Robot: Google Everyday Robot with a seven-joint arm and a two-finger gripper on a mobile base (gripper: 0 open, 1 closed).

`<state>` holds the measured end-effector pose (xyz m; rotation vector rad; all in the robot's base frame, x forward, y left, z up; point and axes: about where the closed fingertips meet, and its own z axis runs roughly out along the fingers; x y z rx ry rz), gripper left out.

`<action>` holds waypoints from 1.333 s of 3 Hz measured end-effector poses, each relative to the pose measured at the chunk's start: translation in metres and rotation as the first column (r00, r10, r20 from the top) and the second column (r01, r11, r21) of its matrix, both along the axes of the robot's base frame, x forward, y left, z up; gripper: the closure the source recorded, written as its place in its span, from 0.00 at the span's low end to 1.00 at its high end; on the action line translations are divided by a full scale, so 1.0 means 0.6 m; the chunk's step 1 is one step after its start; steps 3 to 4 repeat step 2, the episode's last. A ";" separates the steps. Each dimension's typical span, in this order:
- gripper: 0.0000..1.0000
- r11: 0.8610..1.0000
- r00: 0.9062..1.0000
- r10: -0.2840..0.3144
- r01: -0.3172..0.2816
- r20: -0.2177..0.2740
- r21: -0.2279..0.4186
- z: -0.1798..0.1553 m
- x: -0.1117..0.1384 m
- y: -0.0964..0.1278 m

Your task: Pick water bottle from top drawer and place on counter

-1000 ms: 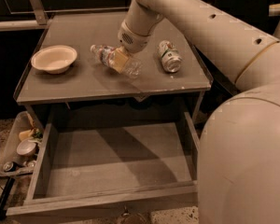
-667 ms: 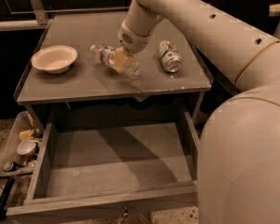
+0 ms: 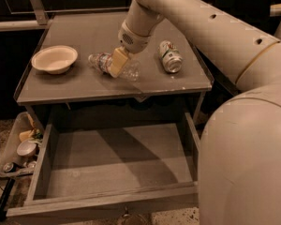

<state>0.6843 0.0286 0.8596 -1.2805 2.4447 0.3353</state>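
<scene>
The water bottle (image 3: 100, 62) lies on its side on the counter (image 3: 84, 87), near the middle, cap end pointing left. My gripper (image 3: 117, 63) comes down from the upper right and is open over the bottle's middle. One yellowish finger (image 3: 118, 60) shows in front of the bottle and the other is hidden behind it. The bottle's clear end (image 3: 132, 72) sticks out to the right of the gripper. The top drawer (image 3: 107, 204) is pulled out below the counter and nothing lies in it.
A white bowl (image 3: 54, 58) sits on the counter's left. A green-and-white can (image 3: 170, 56) lies on its right. A bin with scraps (image 3: 19, 146) stands on the floor left of the drawer. My arm's large body (image 3: 246, 158) fills the right side.
</scene>
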 end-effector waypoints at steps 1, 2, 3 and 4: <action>0.00 1.000 1.000 0.000 0.000 0.000 0.000 0.000 0.000 0.000; 0.00 1.000 1.000 0.000 0.000 0.000 0.000 0.000 0.000 0.000; 0.00 1.000 1.000 0.000 0.000 0.000 0.000 0.000 0.000 0.000; 0.00 1.000 1.000 0.000 0.000 0.000 0.000 0.000 0.000 0.000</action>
